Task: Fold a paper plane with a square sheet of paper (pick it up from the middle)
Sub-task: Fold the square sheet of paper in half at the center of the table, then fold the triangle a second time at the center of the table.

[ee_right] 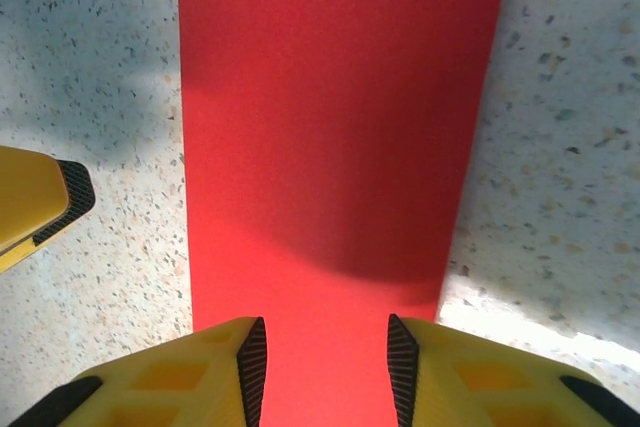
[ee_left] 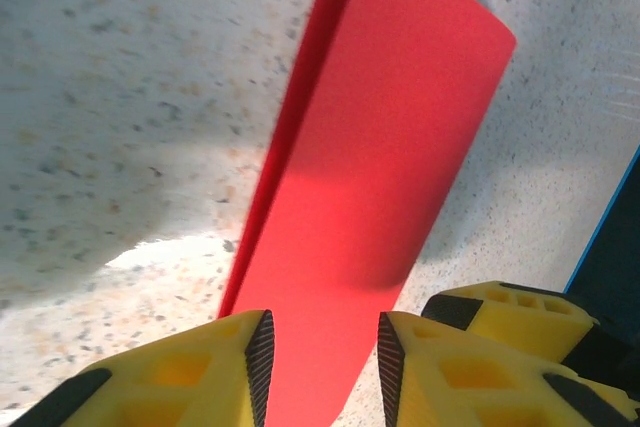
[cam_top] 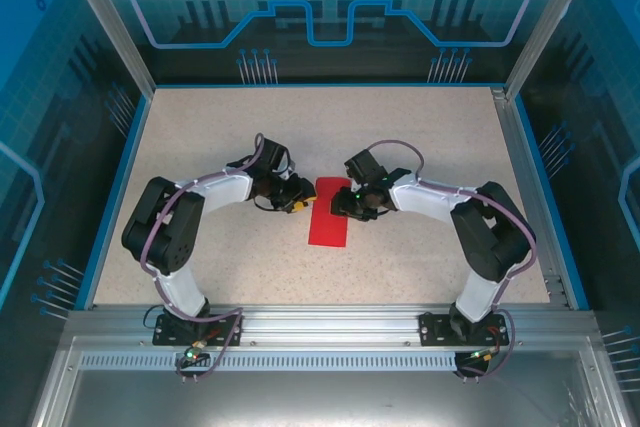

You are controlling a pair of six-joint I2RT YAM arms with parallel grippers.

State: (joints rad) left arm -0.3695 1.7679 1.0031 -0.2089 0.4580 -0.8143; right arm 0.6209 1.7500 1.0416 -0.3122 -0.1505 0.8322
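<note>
A speckled beige table with a blue rim sits inside an enclosure of blue-patterned translucent walls. Along its near edge runs an aluminium rail that carries both arm bases. From there the two arms bend inward and meet at the middle of the table. The left gripper comes in from the left and the right gripper from the right, and they face each other across the red sheet of paper. The sheet lies flat on the table as a narrow rectangle, folded in half lengthwise. Its near end is free and its far half lies between the two grippers. In the left wrist view the left gripper has its jaws parted. The paper passes under the gap and runs away to a far corner that curls slightly, and a darker fold edge shows along one long side. In the right wrist view the right gripper is likewise released, its yellow fingers straddling the paper. The paper there is plain, unmarked and bright red, with straight, parallel long edges.
</note>
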